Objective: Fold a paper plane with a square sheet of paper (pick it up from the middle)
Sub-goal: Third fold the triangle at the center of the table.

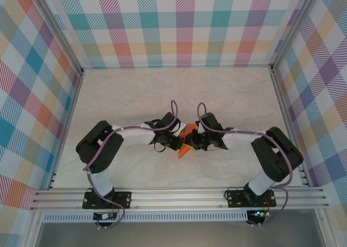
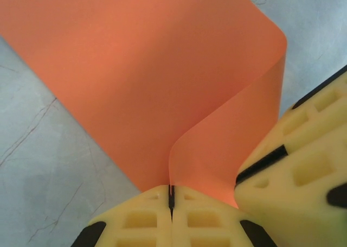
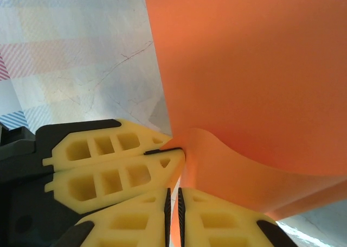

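Note:
The square sheet of paper [image 1: 186,148] is bright orange and hangs bent between both grippers above the table's middle. My left gripper [image 2: 171,195] is shut on the sheet's lower edge, and the paper [image 2: 152,78] curls up and away from its yellow fingers. My right gripper [image 3: 173,204] has its jaws almost together, with a strip of the orange paper [image 3: 249,68] showing between them. The two grippers touch tip to tip: the right one's fingers [image 2: 303,171] show in the left wrist view, and the left one's fingers [image 3: 108,168] show in the right wrist view. From above, the left gripper [image 1: 177,144] and right gripper [image 1: 194,142] hide much of the sheet.
The table top [image 1: 162,89] is pale marble-patterned, with open room behind and beside the arms. Plaid walls [image 1: 184,24] close three sides. An aluminium rail [image 1: 179,195] carrying both arm bases runs along the near edge.

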